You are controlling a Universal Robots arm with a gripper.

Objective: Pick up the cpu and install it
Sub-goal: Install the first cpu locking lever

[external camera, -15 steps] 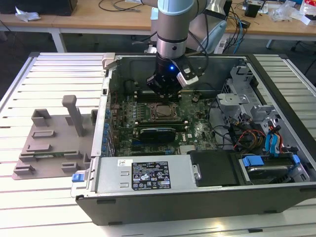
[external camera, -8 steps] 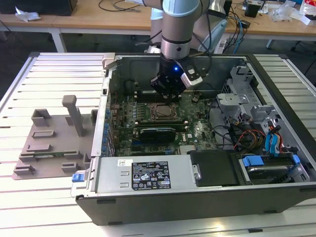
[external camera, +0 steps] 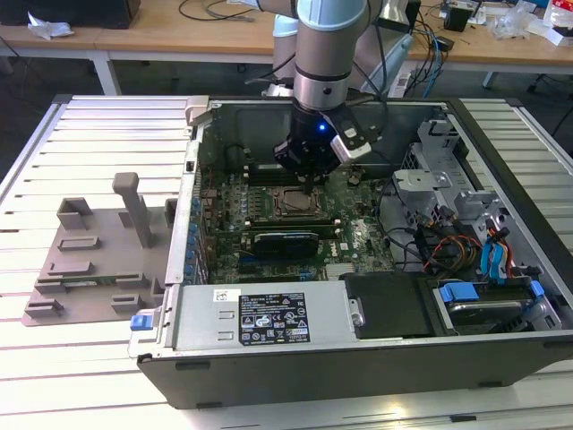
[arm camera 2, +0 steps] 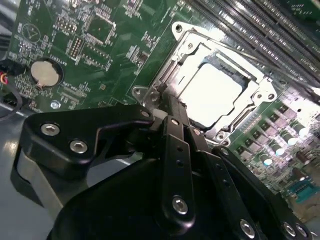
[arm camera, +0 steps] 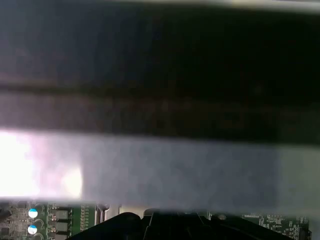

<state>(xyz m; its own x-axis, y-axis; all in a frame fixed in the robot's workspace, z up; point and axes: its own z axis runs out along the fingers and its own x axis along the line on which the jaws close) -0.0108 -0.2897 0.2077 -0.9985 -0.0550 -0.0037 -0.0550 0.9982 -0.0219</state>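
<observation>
The chip (arm camera 2: 210, 92) lies flat in the socket (arm camera 2: 182, 47) on the green board (arm camera 2: 100, 40), inside the open computer case (external camera: 269, 318). The hand (arm camera 2: 167, 102) hangs just beside the socket's edge, fingers pressed together, holding nothing. If it dips or slides, it could scrape the socket frame or knock the chip crooked.

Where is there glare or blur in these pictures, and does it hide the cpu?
In the second wrist view, glare whitens the cpu top, yet its square outline in the socket stays readable; the gripper is dark and sharp. In the first wrist view, blurred dark and grey bands cover most of the frame. In the exterior view, lighting is even.
</observation>
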